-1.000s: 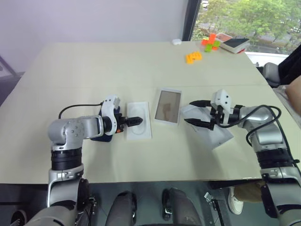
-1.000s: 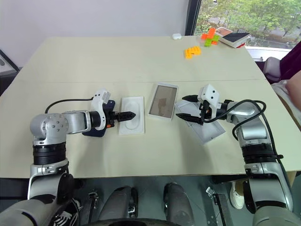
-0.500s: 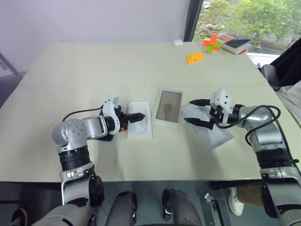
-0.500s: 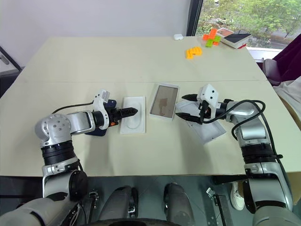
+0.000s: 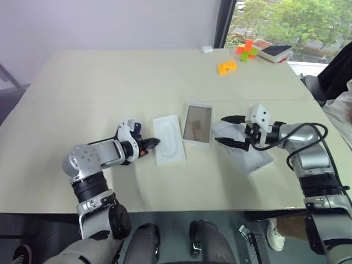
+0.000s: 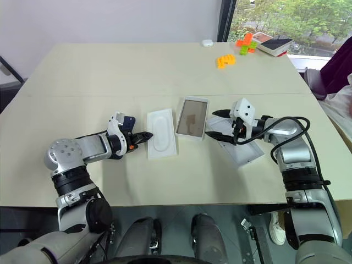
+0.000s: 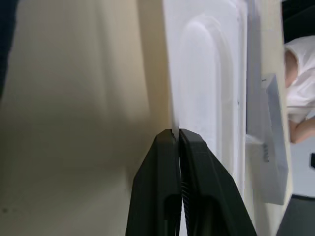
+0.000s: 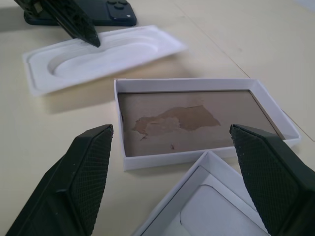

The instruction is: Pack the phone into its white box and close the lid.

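Note:
The phone [image 8: 108, 14], dark navy with its camera cluster up, lies flat on the table behind my left hand; a corner of it also peeks out [image 6: 128, 120]. My left gripper [image 5: 154, 143] is shut, and the thin rim of a white insert [image 5: 169, 138] with an oval recess runs in between its fingertips [image 7: 170, 140]. The white box [image 5: 197, 124], with its brownish floor bare, sits just right of the insert. Over the lid [image 5: 252, 159], which lies with its white inside up, my right gripper [image 5: 221, 130] hovers open and points toward the box.
At the far right corner of the table [image 5: 110, 77] are orange blocks [image 5: 226, 66], orange and green blocks [image 5: 247, 49] and a flat box [image 5: 275, 51]. A small white object [image 5: 207, 49] lies at the far edge. A person's white sleeve [image 5: 336, 71] shows at the right.
My left gripper has gone from open to shut at the insert's near edge. The insert has turned and slid closer to the white box. The right arm has kept still.

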Robot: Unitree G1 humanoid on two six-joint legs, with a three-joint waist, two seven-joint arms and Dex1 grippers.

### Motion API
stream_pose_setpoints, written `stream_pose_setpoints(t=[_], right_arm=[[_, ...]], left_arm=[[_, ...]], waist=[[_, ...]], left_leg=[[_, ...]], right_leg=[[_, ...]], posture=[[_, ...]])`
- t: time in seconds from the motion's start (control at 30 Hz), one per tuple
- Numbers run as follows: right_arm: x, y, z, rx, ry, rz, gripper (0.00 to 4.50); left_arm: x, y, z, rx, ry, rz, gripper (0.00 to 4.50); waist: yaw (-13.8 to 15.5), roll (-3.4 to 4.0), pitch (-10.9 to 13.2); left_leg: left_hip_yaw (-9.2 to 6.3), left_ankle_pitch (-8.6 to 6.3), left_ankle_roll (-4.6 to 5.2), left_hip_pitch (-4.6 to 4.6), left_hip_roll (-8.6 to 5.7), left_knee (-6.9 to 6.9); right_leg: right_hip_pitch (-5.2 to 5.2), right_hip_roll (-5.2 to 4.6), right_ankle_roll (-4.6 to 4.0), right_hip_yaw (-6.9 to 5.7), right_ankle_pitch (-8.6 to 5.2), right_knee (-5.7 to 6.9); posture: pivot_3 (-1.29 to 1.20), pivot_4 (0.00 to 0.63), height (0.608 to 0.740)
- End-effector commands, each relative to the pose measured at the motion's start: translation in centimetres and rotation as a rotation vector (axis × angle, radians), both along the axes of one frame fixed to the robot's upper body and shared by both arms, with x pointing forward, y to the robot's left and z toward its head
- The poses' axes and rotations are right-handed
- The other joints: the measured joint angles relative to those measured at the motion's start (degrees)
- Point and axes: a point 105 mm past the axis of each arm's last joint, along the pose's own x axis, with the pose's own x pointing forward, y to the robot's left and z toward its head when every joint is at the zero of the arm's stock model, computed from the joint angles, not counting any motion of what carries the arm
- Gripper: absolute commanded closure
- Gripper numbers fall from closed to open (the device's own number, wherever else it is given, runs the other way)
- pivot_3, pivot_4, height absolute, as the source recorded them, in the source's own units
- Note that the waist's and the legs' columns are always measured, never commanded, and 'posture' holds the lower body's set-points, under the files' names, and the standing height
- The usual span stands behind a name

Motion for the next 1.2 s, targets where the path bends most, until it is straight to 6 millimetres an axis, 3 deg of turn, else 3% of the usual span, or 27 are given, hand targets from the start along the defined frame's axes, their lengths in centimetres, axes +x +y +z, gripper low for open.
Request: stream_pose_setpoints(t=[0.03,0.33,0.7,0.87,0.97,1.17,1.2], right_arm=[[0.0,0.2,1.6,0.000,-0.061,0.013,0.49],[-0.1,1.3,1.4,0.001,-0.048,0.045,0.49],[-0.2,7.0,-0.6,-0.126,0.080,0.069,0.49],[1.1,7.0,-1.5,-0.183,0.110,-0.016,0.49],[0.8,7.3,-1.9,-0.197,0.118,-0.002,1.37],[0.1,8.0,-2.5,-0.214,0.131,0.037,4.29],[0.1,8.0,-2.7,-0.225,0.133,0.036,4.44]], left_arm=[[0.1,1.4,0.4,-0.032,-0.005,0.033,4.48],[0.4,3.8,2.9,0.003,-0.095,0.062,4.48],[0.8,5.8,5.8,0.083,-0.194,0.087,4.48],[1.0,6.4,6.4,0.099,-0.214,0.105,4.48],[0.9,6.6,6.3,0.113,-0.211,0.107,4.50],[0.9,6.5,6.1,0.109,-0.204,0.107,4.50],[0.9,6.5,6.1,0.109,-0.205,0.106,4.50]], waist=[[-0.1,0.00,0.0],[0.0,-0.01,0.0],[-0.1,-0.08,0.0],[0.1,-0.08,0.0],[0.1,-0.09,0.0],[0.0,-0.09,0.0],[-0.1,-0.09,0.0]], left_leg=[[0.00,0.00,-0.01,0.01,0.00,0.00],[-0.01,0.08,-0.16,0.00,0.03,-0.01],[-0.05,0.24,-0.44,-0.03,0.03,-0.03],[-0.05,0.25,-0.46,-0.06,0.03,-0.04],[-0.06,0.24,-0.45,-0.09,0.01,-0.05],[-0.06,0.24,-0.44,-0.09,0.02,-0.07],[-0.07,0.24,-0.44,-0.09,0.02,-0.08]], right_leg=[[0.00,0.00,0.00,0.00,0.00,0.01],[0.00,-0.01,0.00,0.00,0.00,0.00],[-0.03,-0.01,-0.01,-0.02,0.00,0.02],[-0.09,-0.02,-0.01,-0.02,0.01,0.02],[-0.08,-0.04,-0.01,-0.03,0.01,-0.01],[-0.09,-0.03,-0.01,-0.05,0.01,-0.02],[-0.09,-0.02,-0.01,-0.05,0.01,-0.01]], posture=[[0.00,0.150,0.740],[0.00,0.150,0.740],[0.00,0.150,0.740],[0.00,0.150,0.740],[0.00,0.150,0.740],[0.00,0.150,0.740],[0.00,0.150,0.740]])
